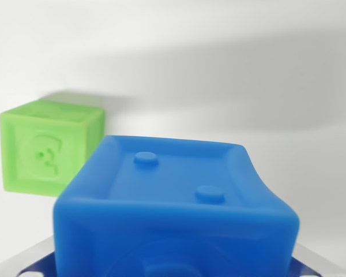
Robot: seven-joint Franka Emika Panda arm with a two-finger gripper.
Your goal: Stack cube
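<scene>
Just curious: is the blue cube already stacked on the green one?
No. The blue cube fills the wrist view's foreground; the green cube sits behind on the wrist view's left, its top bare.

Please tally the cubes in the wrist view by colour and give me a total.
Blue cube: 1
Green cube: 1
Total: 2

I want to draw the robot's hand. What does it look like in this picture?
Very little of the end effector shows. At the bottom corners, pale grey finger parts with dark blue patches and small white dots peek out from behind the soft blue rubbery cube. No cables or other markings are visible.
</scene>
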